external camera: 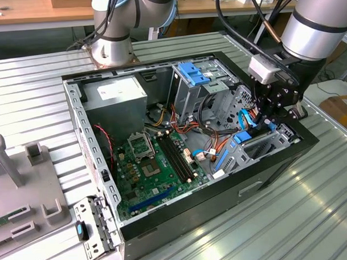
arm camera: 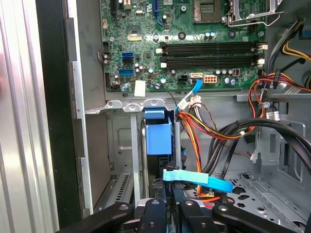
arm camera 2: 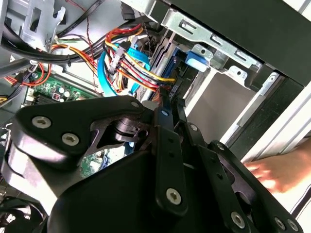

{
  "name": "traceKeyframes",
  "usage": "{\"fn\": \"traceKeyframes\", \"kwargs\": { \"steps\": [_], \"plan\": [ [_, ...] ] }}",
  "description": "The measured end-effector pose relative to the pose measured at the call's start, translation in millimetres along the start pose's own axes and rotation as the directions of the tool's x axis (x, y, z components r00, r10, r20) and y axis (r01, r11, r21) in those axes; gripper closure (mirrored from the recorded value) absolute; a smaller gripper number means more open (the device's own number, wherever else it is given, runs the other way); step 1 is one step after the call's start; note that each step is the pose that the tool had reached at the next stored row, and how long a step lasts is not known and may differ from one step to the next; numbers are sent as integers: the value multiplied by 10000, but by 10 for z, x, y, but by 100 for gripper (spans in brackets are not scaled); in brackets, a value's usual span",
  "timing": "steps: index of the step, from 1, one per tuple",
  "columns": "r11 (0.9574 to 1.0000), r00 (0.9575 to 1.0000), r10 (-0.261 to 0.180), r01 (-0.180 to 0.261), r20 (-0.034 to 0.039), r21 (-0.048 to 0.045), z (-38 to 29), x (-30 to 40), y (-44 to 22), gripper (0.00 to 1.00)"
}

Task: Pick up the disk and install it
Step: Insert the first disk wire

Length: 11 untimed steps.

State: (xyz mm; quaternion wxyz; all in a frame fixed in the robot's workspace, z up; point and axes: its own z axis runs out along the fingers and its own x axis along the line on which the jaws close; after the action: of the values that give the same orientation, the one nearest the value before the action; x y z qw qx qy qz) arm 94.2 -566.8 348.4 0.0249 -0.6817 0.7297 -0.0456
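The gripper (external camera: 274,118) hangs low inside the open computer case (external camera: 165,218), at the drive bay on the exterior view's right; in both wrist views its fingers (arm camera: 167,206) stand close together, pinched on the disk (arm camera: 159,138), which sits edge-on in the bay slot, blue bracket showing. Just beside it runs a bundle of coloured cables (arm camera: 206,128) and a blue ribbon (arm camera: 197,178) (touching the fingers, it seems). Judged from this, a cable could snag or pinch under the disk, or the disk could jam crooked against the metal cage (arm camera: 126,104).

Bright overhead light, table glare
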Motion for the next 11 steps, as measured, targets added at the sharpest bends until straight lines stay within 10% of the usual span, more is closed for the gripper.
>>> {"fn": "traceKeyframes", "kwargs": {
  "steps": [11],
  "plan": [
    [10000, 10000, -90, 90, 6, 2, 13, -14, -12, 83]
  ]
}}
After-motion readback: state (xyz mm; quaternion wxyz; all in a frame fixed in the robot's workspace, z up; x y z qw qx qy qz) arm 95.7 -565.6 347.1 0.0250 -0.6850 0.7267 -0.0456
